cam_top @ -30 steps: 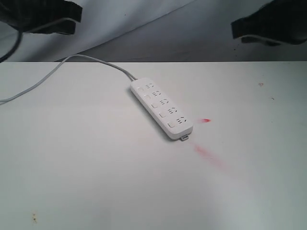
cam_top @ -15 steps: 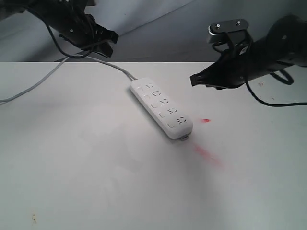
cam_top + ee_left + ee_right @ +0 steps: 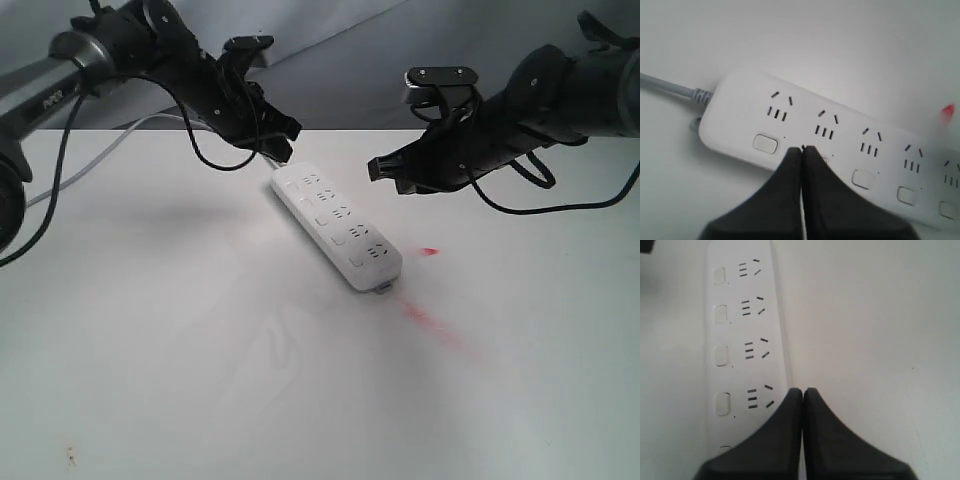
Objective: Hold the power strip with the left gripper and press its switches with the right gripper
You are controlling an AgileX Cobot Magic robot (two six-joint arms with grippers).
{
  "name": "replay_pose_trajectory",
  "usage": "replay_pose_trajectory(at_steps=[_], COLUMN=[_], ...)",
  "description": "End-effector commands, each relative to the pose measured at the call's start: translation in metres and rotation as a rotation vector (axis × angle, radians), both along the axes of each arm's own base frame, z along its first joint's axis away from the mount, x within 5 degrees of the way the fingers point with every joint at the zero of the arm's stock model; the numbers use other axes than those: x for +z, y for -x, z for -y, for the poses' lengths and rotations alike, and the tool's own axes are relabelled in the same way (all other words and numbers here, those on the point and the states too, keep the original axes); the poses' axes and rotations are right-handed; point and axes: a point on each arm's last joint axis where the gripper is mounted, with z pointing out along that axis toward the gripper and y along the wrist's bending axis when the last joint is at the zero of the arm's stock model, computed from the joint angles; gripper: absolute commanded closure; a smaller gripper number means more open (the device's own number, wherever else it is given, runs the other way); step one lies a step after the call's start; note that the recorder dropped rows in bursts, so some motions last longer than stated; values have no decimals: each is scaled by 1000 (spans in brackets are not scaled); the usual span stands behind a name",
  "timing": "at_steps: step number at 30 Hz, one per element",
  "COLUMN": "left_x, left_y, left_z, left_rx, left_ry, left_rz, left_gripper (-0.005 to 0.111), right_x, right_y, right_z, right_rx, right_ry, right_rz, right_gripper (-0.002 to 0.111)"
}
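Note:
The white power strip [image 3: 337, 226] lies diagonally on the table, its grey cord [image 3: 160, 122] running off to the far left. Its small square switches [image 3: 765, 143] form a row along one side. My left gripper [image 3: 283, 150] is shut and empty, hovering just off the strip's cord end; in the left wrist view its tips [image 3: 802, 148] sit over the strip [image 3: 840, 145] beside the first switch. My right gripper [image 3: 380, 170] is shut and empty, hanging above the table to the right of the strip; its tips [image 3: 802, 390] show at the edge of the strip [image 3: 747, 340].
Red marks [image 3: 430, 251] stain the white table [image 3: 200, 360] beside the strip's near end, with a longer smear [image 3: 435, 325] in front of it. A grey backdrop [image 3: 350, 60] rises behind the table's far edge.
Both arms have come down from the upper corners and moved inward toward the strip. The left now hangs by the cord end, the right just off its right side. The strip has not moved.

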Motion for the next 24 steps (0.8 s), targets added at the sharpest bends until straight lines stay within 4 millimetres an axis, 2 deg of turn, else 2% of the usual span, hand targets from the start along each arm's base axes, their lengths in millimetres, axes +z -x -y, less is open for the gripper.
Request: replay_pose_trajectory(at_steps=[1, 13, 20, 24], left_x=[-12, -39, -58, -64], left_y=[-6, -21, -22, -23], left_z=[4, 6, 9, 8], left_rx=[19, 124, 156, 232], left_ry=[7, 47, 87, 108], left_rz=[23, 81, 34, -10], left_gripper=[107, 107, 107, 107], right_x=[3, 4, 4, 4], right_y=[0, 1, 1, 1], right_z=[-2, -4, -4, -4], right_rx=[2, -3, -6, -7], right_ry=[-15, -44, -48, -48], right_rz=[-7, -16, -16, -15], right_gripper=[108, 108, 108, 108])
